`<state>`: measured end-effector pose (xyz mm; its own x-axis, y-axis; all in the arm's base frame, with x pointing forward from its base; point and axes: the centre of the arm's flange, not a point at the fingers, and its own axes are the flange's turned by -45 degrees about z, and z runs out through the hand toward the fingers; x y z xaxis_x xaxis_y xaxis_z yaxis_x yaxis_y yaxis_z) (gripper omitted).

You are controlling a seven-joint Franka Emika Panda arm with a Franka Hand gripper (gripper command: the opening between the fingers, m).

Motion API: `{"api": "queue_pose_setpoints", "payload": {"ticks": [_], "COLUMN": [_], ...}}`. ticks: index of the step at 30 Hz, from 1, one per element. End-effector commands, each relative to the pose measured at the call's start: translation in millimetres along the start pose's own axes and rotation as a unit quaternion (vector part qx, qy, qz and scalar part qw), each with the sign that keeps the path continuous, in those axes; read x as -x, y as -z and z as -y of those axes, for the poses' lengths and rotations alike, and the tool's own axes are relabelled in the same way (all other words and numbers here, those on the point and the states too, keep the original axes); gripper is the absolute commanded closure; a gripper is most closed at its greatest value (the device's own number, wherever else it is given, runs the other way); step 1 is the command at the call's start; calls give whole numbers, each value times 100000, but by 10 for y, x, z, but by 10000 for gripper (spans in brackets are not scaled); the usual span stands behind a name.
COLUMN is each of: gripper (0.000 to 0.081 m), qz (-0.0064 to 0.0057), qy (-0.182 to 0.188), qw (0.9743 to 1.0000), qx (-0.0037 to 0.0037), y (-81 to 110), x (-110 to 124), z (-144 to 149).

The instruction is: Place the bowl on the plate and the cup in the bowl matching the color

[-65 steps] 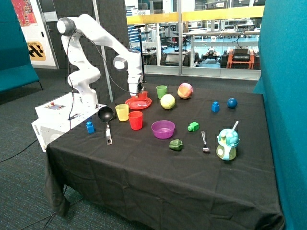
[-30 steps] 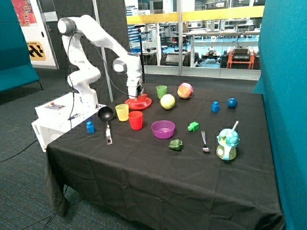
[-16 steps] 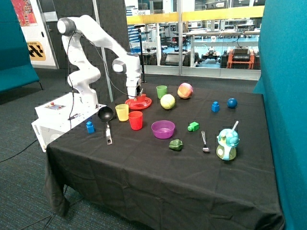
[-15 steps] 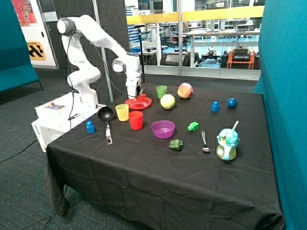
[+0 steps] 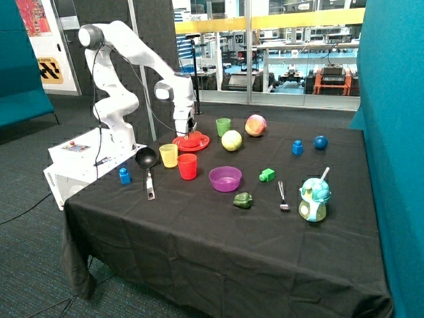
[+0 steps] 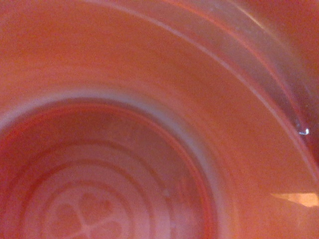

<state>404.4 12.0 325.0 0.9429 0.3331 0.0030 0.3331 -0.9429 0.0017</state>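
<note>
From where I stand, going left to right: the yellow cup [image 5: 168,155] and the cup [image 5: 187,166] stand side by side near the table's left side, the red one free and untouched. At about twelve o'clock from it, the gripper [image 5: 187,132] is down at the bowl [image 5: 192,139], which seems to sit on the plate [image 5: 201,143]. I cannot tell whether it grips the bowl. So the bowl step looks done or nearly; the cup step remains.
</note>
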Motion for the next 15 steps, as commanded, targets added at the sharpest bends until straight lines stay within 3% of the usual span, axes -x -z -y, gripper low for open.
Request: {"api": "queue_pose_setpoints", "payload": {"ticks": [1,3,8,15], "gripper": [77,124,144,317], "qz": [149,149,149,148], "qy": [-472,-389,-49,304], "qw": [99999,99999,100000,99999], "qx": [-82,-82,-83,-83], "y": [40,68,210,445], "x": [-47,-55,-123,-280], "z": [-24,-30,-64,-151]}}
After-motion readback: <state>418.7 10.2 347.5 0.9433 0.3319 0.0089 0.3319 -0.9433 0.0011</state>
